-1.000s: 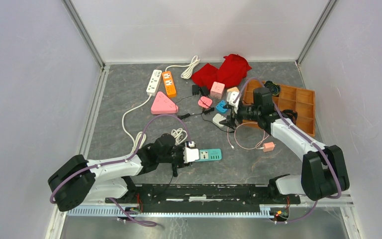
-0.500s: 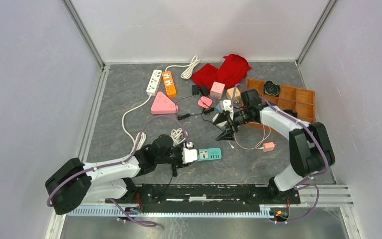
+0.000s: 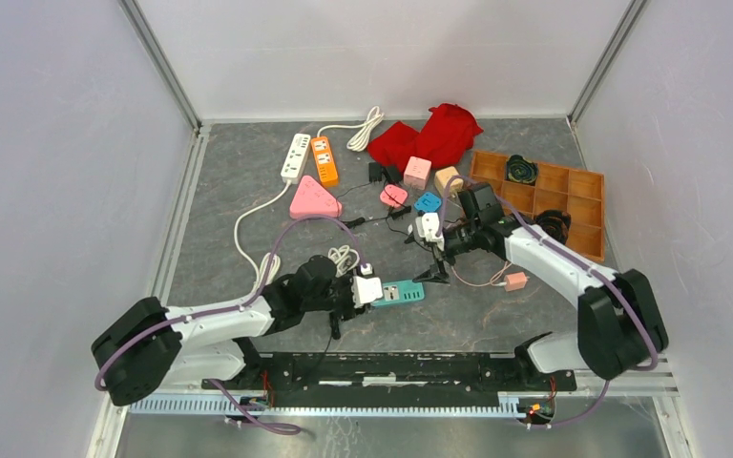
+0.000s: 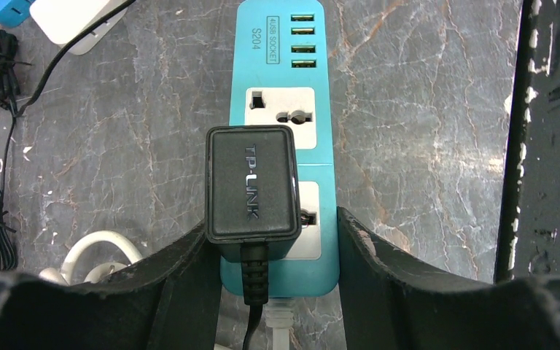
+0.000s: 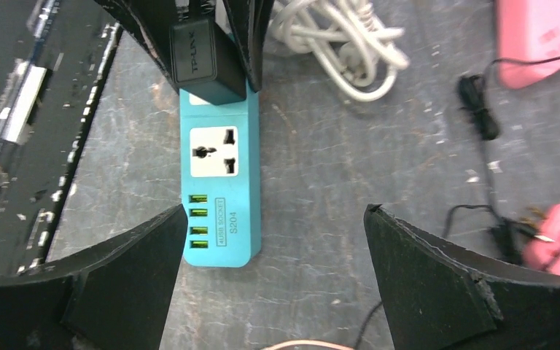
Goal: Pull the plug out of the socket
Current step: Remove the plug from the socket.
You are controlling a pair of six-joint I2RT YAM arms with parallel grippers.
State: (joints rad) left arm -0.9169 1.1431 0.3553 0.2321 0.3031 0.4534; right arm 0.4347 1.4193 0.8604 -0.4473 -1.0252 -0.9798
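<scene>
Our left jaws are clamped on the teal socket strip (image 4: 281, 65), black plug (image 4: 250, 182) seated; right jaws wide apart.

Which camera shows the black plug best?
Left wrist: the black plug sits centred in the teal power strip, label readable. Right wrist catches it small at the top edge. In top external it is too small to make out.

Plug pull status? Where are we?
Done: the left gripper is clamped on the teal power strip at its cord end, bracing it.
In hand: the right gripper hangs open above the strip's USB end, touching nothing.
Left: the black TP-Link adapter sits fully seated in its socket. It has not yet been grasped or pulled.
</scene>
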